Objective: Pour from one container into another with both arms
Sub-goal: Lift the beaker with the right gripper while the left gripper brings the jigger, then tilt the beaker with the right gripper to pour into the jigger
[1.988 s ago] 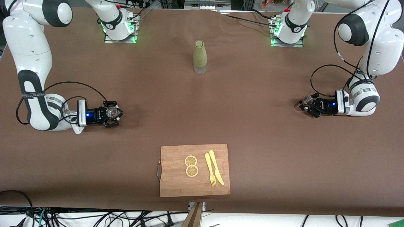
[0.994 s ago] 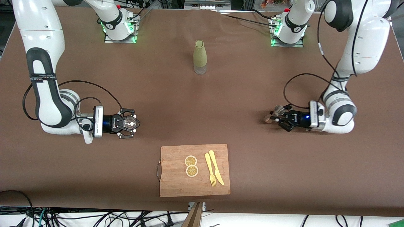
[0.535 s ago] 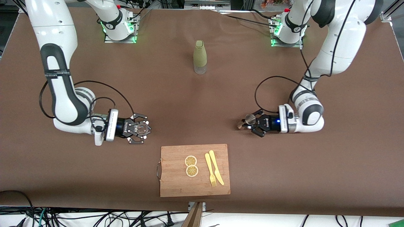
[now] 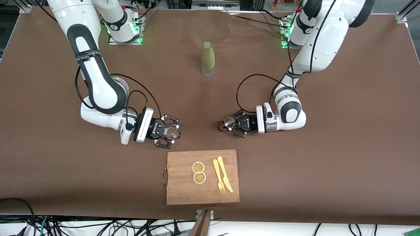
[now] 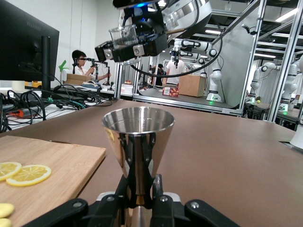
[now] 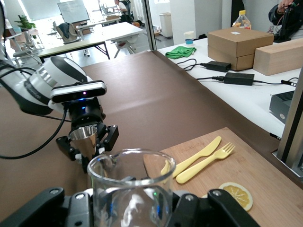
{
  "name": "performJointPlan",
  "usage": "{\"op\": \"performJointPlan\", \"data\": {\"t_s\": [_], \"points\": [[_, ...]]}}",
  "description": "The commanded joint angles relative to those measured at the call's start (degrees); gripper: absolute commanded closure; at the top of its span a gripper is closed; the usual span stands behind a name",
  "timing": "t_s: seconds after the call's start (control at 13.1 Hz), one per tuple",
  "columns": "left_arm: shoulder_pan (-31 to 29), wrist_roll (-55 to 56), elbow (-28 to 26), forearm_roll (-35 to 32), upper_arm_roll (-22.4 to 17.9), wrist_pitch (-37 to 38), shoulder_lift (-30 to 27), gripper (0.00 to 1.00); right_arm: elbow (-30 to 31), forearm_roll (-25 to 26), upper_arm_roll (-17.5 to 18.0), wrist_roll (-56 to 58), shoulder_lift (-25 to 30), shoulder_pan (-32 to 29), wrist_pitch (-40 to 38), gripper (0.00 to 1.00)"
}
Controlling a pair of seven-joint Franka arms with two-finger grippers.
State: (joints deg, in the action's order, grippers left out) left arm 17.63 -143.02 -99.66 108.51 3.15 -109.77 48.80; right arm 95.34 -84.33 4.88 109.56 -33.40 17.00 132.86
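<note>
Left gripper (image 4: 231,125): fingers (image 5: 142,187) closed on the narrow waist of a steel jigger (image 4: 228,122), which stands upright in the grip with its open cone upward. The gripper is held over the table (image 4: 295,170), above the bare stretch just off the cutting board's (image 4: 202,177) edge that faces the bases, toward the left arm's end of the board.

Right gripper (image 4: 169,133): fingers (image 6: 57,198) closed on a clear glass beaker (image 4: 172,133), held upright. It is over the table just off the same board edge, at the corner toward the right arm's end.

The two vessels face each other across the width of the board, apart and not touching.

Left arm (image 4: 323,31) and right arm (image 4: 93,75) both reach from their bases toward the board.

On the board: two lemon slices (image 4: 199,172) lying side by side, touching; beside them a yellow plastic fork (image 4: 218,176) and knife (image 4: 225,173).

A green bottle (image 4: 208,59) stands upright well apart from the board, between the two bases.
</note>
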Motion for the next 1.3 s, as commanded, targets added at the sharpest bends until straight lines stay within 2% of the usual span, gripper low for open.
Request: {"op": "performJointPlan", "data": {"t_s": [0.0, 0.31, 0.84, 1.22], "points": [[1.0, -2.7, 0.08, 3.63, 2.3, -6.31, -0.63, 1.0, 1.95, -1.01, 1.1, -0.32, 1.76, 3.11, 7.3, 0.99], [4.16, -2.7, 2.35, 7.32, 2.57, -11.15, -0.55, 1.0, 1.95, -0.66, 1.01, -0.32, 1.58, 8.48, 16.89, 0.98], [7.95, -2.7, 5.87, 11.99, 3.71, -17.58, 0.24, 1.0, 1.69, -0.13, 0.92, 1.44, 1.14, 13.75, 29.28, 0.98], [8.47, -2.62, 7.11, 12.6, 3.71, -18.55, 0.77, 1.0, 3.17, -0.22, 0.92, 11.98, 1.58, 14.91, 33.87, 0.97]]}}
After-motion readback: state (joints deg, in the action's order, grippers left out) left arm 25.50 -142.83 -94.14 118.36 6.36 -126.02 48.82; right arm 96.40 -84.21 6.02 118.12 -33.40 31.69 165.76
